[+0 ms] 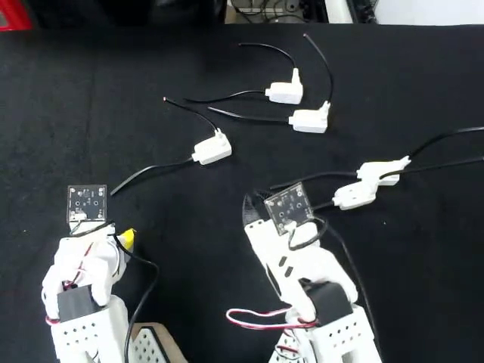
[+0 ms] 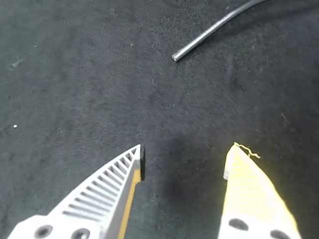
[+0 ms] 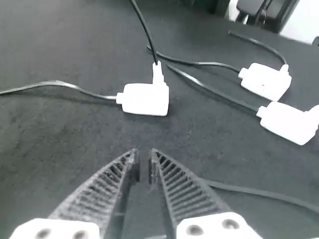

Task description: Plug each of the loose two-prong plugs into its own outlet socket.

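Left gripper (image 2: 184,154): spread wide, pinching nothing, over bare black cloth (image 2: 75,74); the cut end of a black cable (image 2: 175,57) lies ahead.
Right gripper (image 3: 143,157): ribbed black fingers almost pressed together with a thin slit between them, holding nothing.
Nearest connector (image 3: 144,98): smooth white block on the cloth just ahead of the right gripper, with nothing between them.
Farther connectors: one (image 3: 264,79) beside another (image 3: 286,122), off to the side, each trailing a thin black lead.
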Robot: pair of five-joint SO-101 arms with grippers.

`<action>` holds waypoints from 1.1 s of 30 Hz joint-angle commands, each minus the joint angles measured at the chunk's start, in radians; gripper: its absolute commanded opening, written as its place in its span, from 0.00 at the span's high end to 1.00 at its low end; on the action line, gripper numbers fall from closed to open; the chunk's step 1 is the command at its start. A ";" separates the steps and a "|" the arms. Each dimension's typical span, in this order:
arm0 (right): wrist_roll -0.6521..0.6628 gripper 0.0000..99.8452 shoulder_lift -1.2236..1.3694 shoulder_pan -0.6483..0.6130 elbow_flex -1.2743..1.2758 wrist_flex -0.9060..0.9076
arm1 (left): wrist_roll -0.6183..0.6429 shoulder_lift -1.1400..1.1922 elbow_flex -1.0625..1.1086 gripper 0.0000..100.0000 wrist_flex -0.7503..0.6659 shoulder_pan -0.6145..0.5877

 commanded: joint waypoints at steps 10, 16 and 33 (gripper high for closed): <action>0.006 0.96 -0.101 -0.005 0.005 0.216 | -0.006 -0.008 0.005 0.73 -0.021 0.016; 0.006 0.96 -0.101 -0.005 0.005 0.325 | -0.006 -0.008 0.005 0.90 -0.023 0.018; 0.006 0.96 -0.099 -0.005 0.005 0.437 | -0.005 -0.006 0.025 0.95 0.029 0.140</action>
